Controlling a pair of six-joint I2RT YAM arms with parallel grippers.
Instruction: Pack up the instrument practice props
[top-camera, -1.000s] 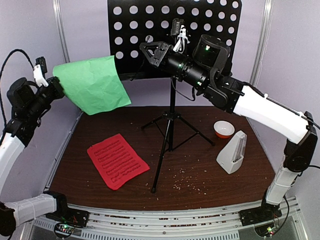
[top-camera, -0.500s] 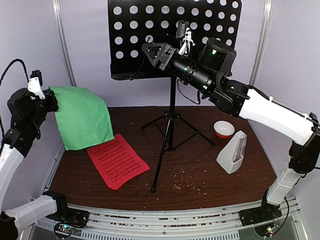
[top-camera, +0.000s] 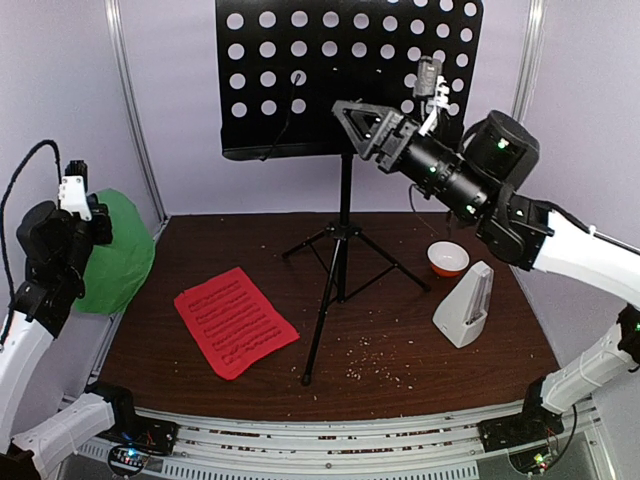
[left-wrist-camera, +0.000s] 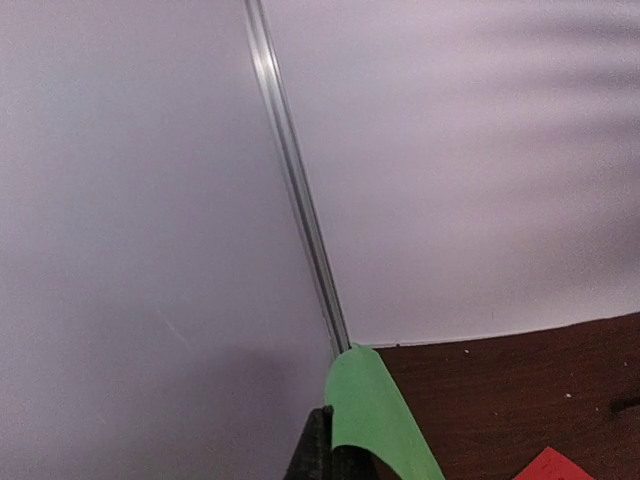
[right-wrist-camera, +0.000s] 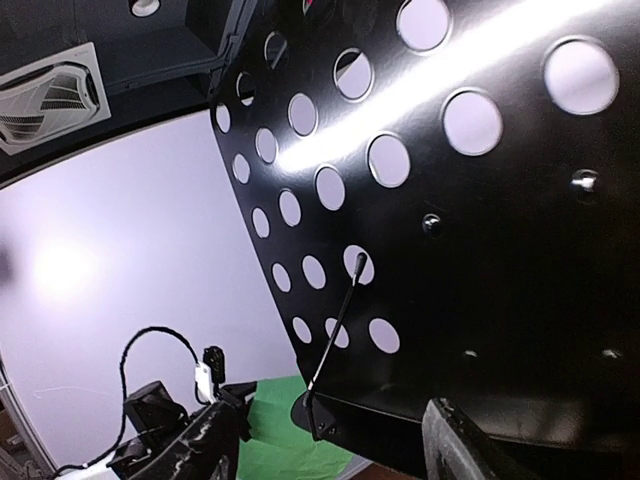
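**Green sheet pinched at the left edge, right fingers spread at the stand**

Nearest the arm bases, the brown worktop carries a scatter of crumbs in the lower middle of the overhead view. Just beyond, left of centre, the red music sheet lies flat, turned diagonally. At the right the white metronome stands upright. The small orange-and-white bowl sits just behind it, apart from it. The tripod legs of the music stand are planted mid-frame, between the red sheet and the metronome.

At the left edge of the overhead view the green music sheet hangs curled at the worktop's border, close to the wall. In the left wrist view the left fingers show dark at the bottom of the frame. They are clenched on the sheet's edge, which rises from between them.

Farther back and higher, right of centre, the right fingers hang in the air just in front of the stand's black perforated desk, near its lower lip. They are released and spread wide, with nothing between them. The right wrist view shows one finger in each lower corner, with the lip and the rows of holes beyond. Whether they touch the lip I cannot tell.
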